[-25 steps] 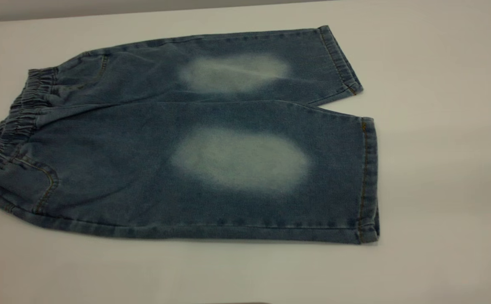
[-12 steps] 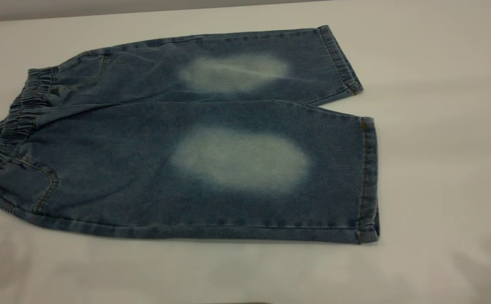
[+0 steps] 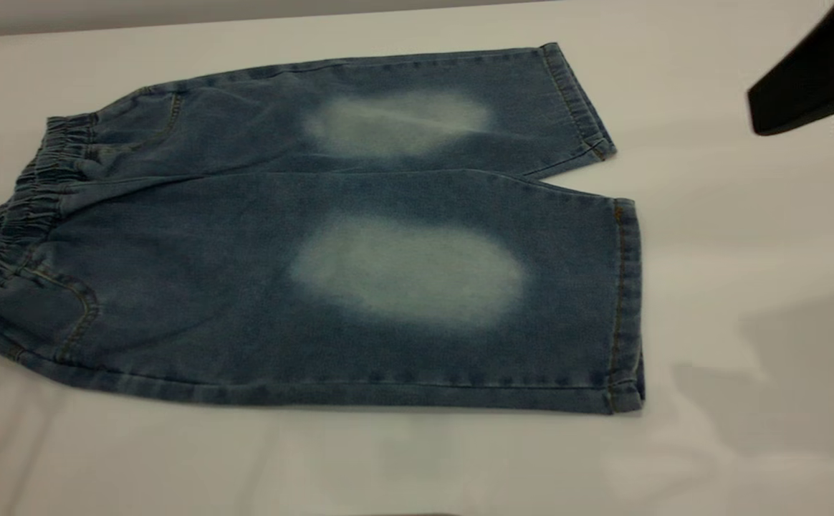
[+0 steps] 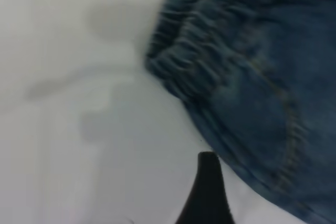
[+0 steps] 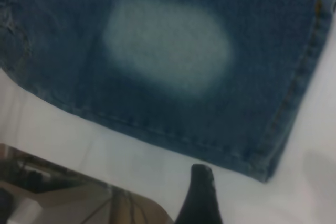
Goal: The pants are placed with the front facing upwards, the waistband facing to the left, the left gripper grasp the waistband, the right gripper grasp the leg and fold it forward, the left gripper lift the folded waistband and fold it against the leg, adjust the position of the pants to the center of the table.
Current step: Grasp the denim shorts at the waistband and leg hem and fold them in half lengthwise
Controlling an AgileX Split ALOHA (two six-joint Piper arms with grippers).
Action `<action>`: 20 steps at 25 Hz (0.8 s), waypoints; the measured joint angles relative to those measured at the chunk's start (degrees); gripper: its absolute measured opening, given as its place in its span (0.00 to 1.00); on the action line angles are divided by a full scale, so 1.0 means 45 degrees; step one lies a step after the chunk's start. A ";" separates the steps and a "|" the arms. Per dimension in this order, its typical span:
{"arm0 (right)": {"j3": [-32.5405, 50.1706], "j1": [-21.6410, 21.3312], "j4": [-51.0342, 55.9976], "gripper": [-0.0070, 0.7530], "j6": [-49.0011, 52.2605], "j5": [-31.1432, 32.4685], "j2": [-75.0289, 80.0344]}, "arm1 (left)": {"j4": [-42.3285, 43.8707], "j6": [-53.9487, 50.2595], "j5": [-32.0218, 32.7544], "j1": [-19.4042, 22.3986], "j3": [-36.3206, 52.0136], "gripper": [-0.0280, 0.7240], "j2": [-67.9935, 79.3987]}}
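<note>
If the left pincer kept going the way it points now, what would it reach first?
Probably the pants' near side seam beside the waistband; the left pincer's fingertip sits just short of the denim, though height is unclear.

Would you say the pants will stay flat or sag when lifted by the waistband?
The pants lie flat with soft creases, so they will probably drape and sag. The gathered waistband looks stretchy, so it may bunch in a grip. Denim looks thick, likely heavy enough to drag on the table.

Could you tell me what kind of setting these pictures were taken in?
Probably a robot test bench rather than a home: a bare white table holds only flat denim pants, and a black arm, likely the right gripper, reaches in at the exterior view's right edge.
</note>
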 joint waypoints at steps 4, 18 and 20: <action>0.0000 0.0000 0.1024 0.68 -0.0902 -0.0219 0.0368 | 0.0000 -0.0073 -0.0641 0.0519 -0.0188 0.75 0.1383; 0.0000 0.0000 0.1358 0.68 -0.1258 -0.0305 0.0448 | 0.0076 -0.0112 -0.1683 0.0544 -0.1177 0.75 0.4775; 0.0000 0.0000 0.1358 0.68 -0.1258 -0.0305 0.0448 | 0.0094 -0.0115 -0.1634 0.0544 -0.1321 0.75 0.5036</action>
